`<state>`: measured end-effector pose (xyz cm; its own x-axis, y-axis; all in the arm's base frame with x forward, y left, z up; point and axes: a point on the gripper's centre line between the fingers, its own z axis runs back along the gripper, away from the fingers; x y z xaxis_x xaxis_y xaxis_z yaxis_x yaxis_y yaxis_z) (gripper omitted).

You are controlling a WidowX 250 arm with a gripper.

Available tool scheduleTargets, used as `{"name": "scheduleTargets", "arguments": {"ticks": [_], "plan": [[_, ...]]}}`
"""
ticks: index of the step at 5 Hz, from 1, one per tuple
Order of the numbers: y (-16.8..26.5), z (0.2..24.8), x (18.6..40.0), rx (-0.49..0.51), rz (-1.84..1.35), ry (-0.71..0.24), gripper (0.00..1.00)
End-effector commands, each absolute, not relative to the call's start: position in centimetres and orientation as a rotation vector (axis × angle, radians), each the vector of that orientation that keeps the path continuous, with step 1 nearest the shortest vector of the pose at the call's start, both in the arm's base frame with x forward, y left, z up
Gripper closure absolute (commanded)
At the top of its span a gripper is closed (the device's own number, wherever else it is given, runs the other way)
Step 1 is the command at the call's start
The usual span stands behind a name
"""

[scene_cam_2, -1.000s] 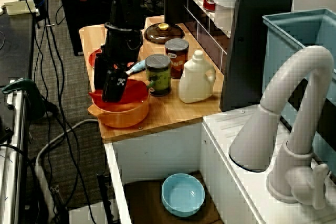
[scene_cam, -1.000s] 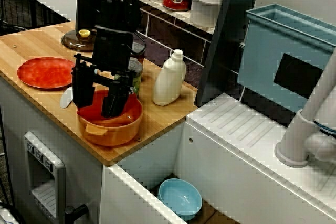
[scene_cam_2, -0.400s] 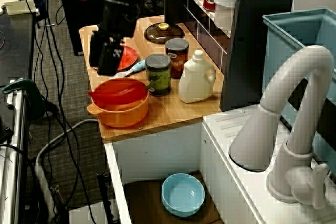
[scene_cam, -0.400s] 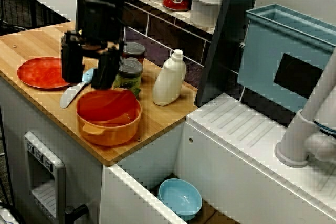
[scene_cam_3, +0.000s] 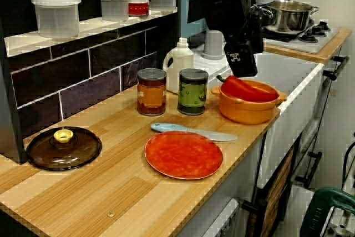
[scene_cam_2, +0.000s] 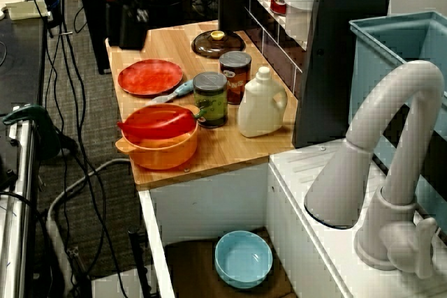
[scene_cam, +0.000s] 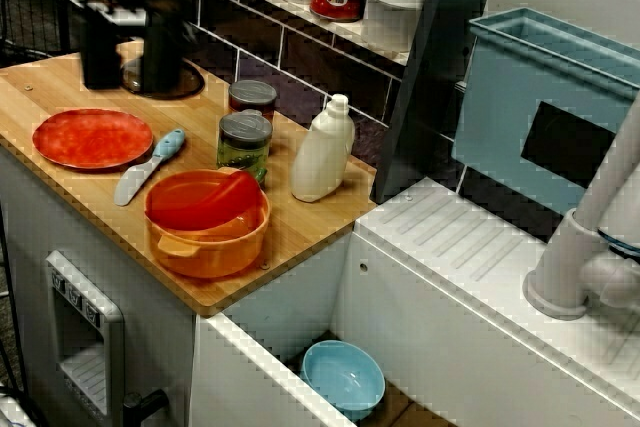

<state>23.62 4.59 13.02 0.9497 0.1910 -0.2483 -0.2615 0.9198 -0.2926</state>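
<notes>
— Where do my three eyes stand?
— First: high, off the sink (scene_cam: 430, 307) corner, mid range, looking down at the wooden counter (scene_cam: 310, 227) toward 10 o'clock. Second: behind the faucet (scene_cam_2: 391, 123), which looms at 4 o'clock, facing along the counter. Third: low, close, at the counter's far end, looking back.
— Overlap?
— The orange pot (scene_cam: 215, 245) and red plate (scene_cam: 90, 137), in all three.

Black gripper (scene_cam: 128, 47). Red plate (scene_cam: 92, 137), red pepper (scene_cam: 195, 202) in orange pot (scene_cam: 215, 252). Knife (scene_cam: 148, 165): pale blue handle (scene_cam: 168, 144). Green jar (scene_cam: 245, 147), amber jar (scene_cam_3: 151, 94), white bottle (scene_cam: 322, 152). Brown lid (scene_cam_3: 83, 151), yellow knob (scene_cam_3: 63, 135). Light blue bowl (scene_cam: 343, 377). Striped wood-grain counter (scene_cam: 300, 222).
</notes>
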Motion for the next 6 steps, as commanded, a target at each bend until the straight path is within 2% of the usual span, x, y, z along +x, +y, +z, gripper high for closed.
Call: {"name": "scheduleTargets", "arguments": {"ticks": [1,4,6], "plan": [[9.1,12.6,24.6,-0.31,0.405,0.028,0.0],[8.2,8.5,27.3,-0.255,0.459,0.003,0.0],[8.2,6.8,27.9,-0.246,0.468,0.002,0.0]]}}
